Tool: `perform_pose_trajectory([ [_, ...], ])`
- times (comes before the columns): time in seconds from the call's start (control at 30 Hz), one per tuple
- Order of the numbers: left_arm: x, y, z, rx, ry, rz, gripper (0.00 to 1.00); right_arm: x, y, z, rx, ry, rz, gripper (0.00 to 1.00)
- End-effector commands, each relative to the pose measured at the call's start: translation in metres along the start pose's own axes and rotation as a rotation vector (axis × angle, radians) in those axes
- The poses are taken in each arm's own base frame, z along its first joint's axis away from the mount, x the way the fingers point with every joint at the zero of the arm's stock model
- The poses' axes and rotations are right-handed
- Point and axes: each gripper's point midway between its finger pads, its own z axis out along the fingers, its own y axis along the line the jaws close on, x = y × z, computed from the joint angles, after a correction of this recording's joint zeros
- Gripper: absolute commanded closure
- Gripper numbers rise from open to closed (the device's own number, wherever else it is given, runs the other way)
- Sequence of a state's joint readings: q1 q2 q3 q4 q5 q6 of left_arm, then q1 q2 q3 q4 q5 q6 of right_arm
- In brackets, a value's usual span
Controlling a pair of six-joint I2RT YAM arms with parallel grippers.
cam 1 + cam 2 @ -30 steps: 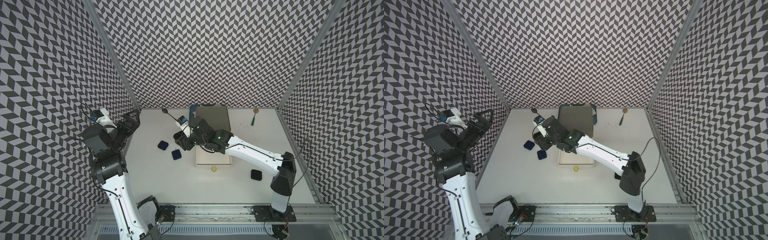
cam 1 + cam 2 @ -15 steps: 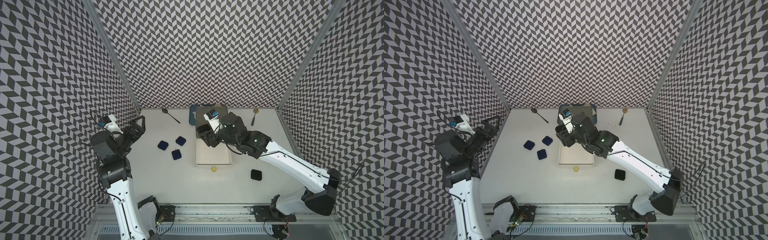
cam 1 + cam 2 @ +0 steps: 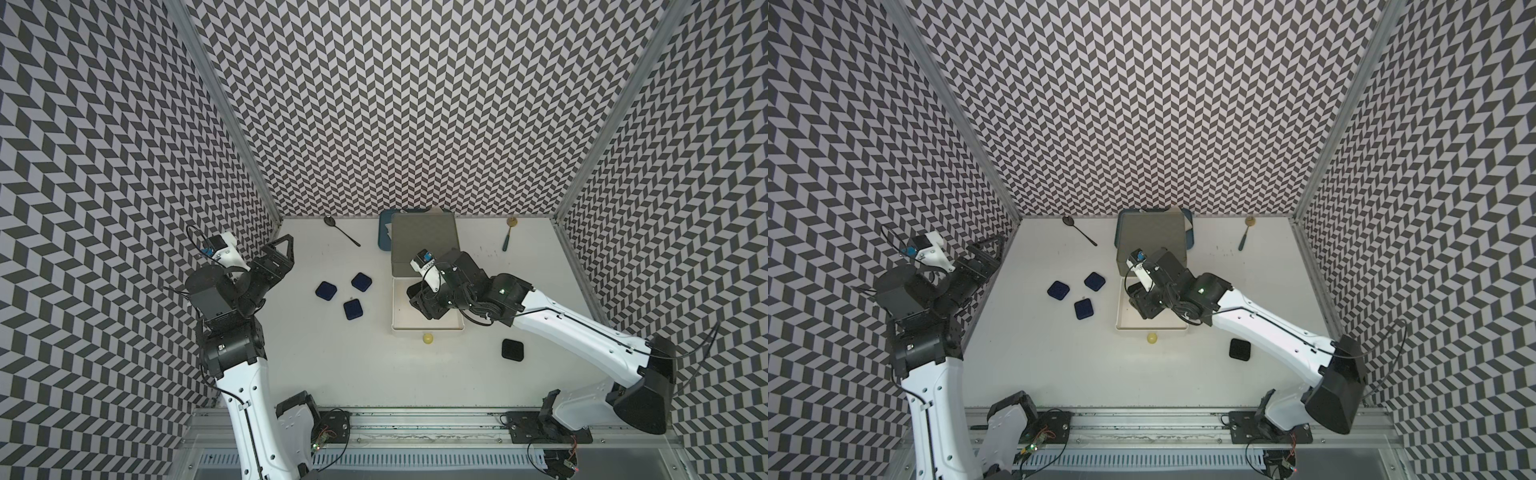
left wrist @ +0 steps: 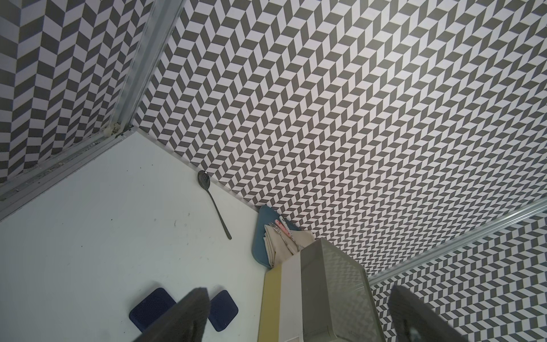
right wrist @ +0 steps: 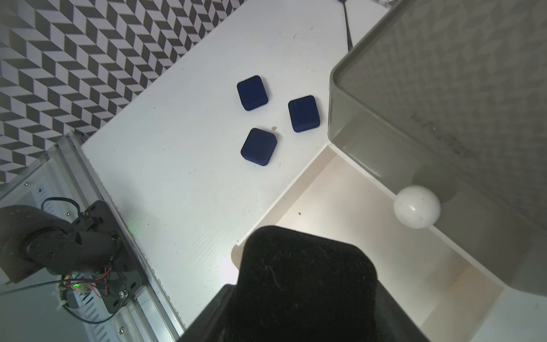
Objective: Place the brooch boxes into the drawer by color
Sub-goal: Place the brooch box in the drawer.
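Note:
My right gripper [image 3: 428, 305] is shut on a black brooch box [image 5: 307, 284] and hangs over the left part of the pulled-out white drawer [image 3: 451, 329] of the chest [image 3: 424, 237]. The gripper's fingers show at both sides of the box in the right wrist view. The grey top drawer with its white knob [image 5: 416, 206] is shut. Three navy brooch boxes [image 3: 326, 290] [image 3: 361, 281] [image 3: 353, 309] lie on the table left of the chest. Another black box [image 3: 512, 349] lies at the front right. My left gripper [image 3: 278, 253] is open, raised at the far left, holding nothing.
A yellow knob [image 3: 428, 338] sticks out at the white drawer's front. A dark spoon [image 3: 341, 230] lies at the back left and a second spoon [image 3: 508, 235] at the back right. A dark blue tray [image 3: 384, 232] with a napkin sits behind the chest.
My right gripper, with the black box, has swung right from beside the navy boxes, across the chest front, to over the open white drawer. The left arm has shifted slightly.

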State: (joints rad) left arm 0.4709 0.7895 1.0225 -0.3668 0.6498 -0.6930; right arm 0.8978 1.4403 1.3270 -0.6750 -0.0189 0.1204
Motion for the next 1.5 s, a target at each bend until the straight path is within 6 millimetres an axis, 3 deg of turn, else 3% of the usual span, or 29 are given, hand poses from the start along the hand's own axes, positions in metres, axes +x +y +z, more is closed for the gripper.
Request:
perform_pose_trajectory([
  [0.0, 0.0, -0.006, -0.001, 0.028, -0.006, 0.03, 0.0, 0.001, 0.003, 0.007, -0.025, -0.006, 0.005, 0.83],
  [0.2, 0.008, 0.002, -0.002, -0.006, -0.002, 0.05, 0.0, 0.001, -0.002, 0.023, -0.002, -0.011, 0.034, 0.84],
  [0.5, 0.035, 0.024, 0.002, -0.039, 0.042, 0.052, 0.0, 0.019, -0.01, 0.043, 0.036, 0.048, 0.055, 0.83],
  [0.97, 0.041, 0.026, 0.003, -0.042, 0.064, 0.063, 0.0, 0.026, -0.016, 0.082, 0.063, 0.071, 0.056, 0.84],
  [1.47, 0.041, 0.027, 0.004, -0.045, 0.069, 0.072, 0.0, 0.051, -0.027, 0.115, 0.093, 0.134, 0.049, 0.83],
])
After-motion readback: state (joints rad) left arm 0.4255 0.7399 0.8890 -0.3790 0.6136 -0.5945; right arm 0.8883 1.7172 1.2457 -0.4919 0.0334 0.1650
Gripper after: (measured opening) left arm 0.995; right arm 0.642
